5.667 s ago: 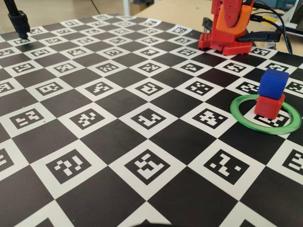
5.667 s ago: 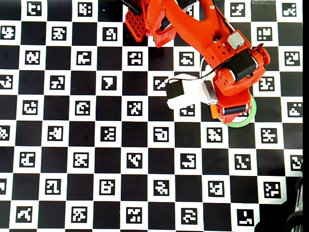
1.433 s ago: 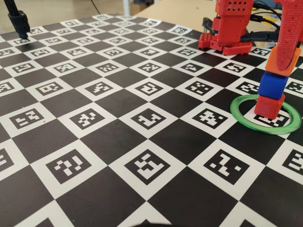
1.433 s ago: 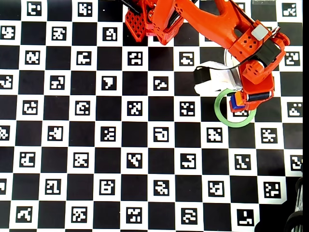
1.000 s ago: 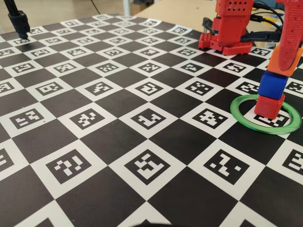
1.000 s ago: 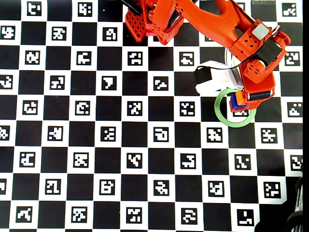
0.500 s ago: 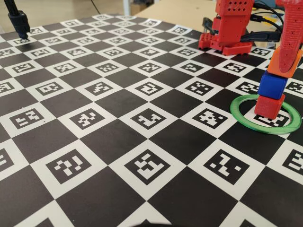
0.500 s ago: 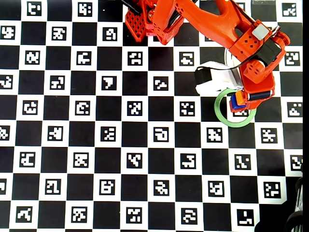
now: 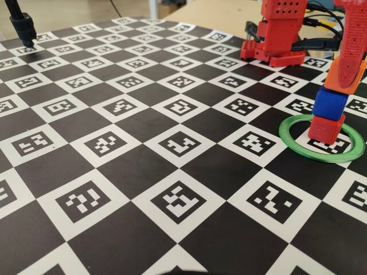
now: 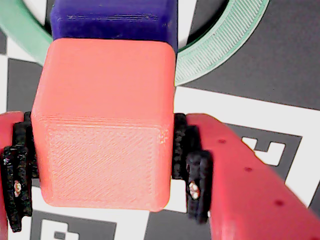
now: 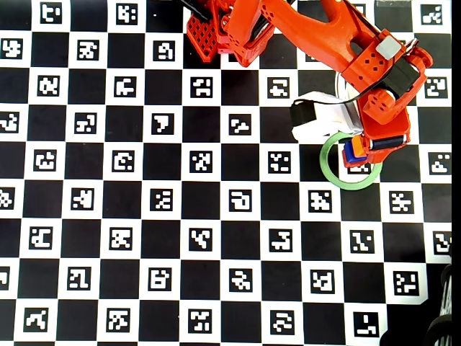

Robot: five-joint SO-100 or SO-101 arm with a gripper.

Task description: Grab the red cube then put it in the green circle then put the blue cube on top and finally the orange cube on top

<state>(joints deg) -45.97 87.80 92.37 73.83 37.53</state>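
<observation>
Green plastic marks our landmark: the ring (image 9: 321,140) lies flat on the checkered board (image 9: 143,172), near the right edge in the fixed view, and we place everything from it. Nearest to us inside the ring, the red cube (image 9: 325,127) sits on the board, toward the ring's far side. On top of it stands the blue cube (image 9: 330,103), slightly offset. Above the blue one, we see the orange cube (image 10: 105,130) clamped between the black pads (image 10: 192,170) of the gripper (image 10: 102,165), whose fingers are closed against its two sides; its lower face is at the blue cube's top, though we cannot tell whether they touch. In the overhead view the arm (image 11: 324,43) reaches over the ring from its base (image 9: 275,34), which stands well beyond the ring.
</observation>
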